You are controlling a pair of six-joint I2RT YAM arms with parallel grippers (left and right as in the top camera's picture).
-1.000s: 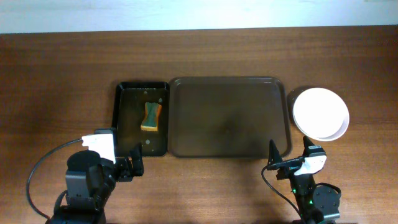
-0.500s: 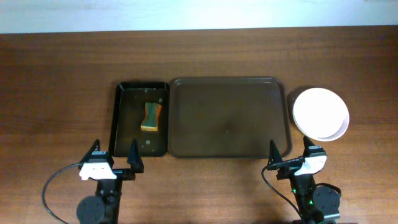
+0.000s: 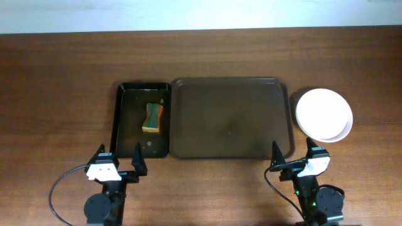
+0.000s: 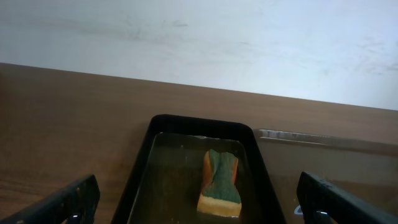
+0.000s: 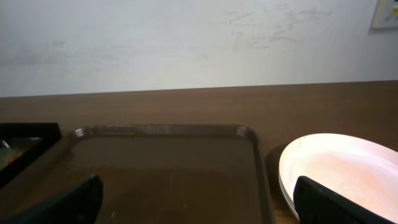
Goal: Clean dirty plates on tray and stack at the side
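Note:
The plates (image 3: 323,114) stand in a plain white stack on the table, right of the tray; the stack also shows in the right wrist view (image 5: 339,171). The brown tray (image 3: 231,117) lies in the middle with nothing on it, and its far rim shows in the right wrist view (image 5: 161,130). My left gripper (image 3: 117,159) is open and empty near the front edge, just below the black tray. My right gripper (image 3: 291,157) is open and empty near the front edge, below the brown tray's right corner.
A narrow black tray (image 3: 124,119) left of the brown tray holds a green and yellow sponge (image 3: 152,117), also in the left wrist view (image 4: 220,188). A pale wall runs behind the table's far edge.
The left arm has folded back and its gripper now points forward at the black tray. The right arm has not moved.

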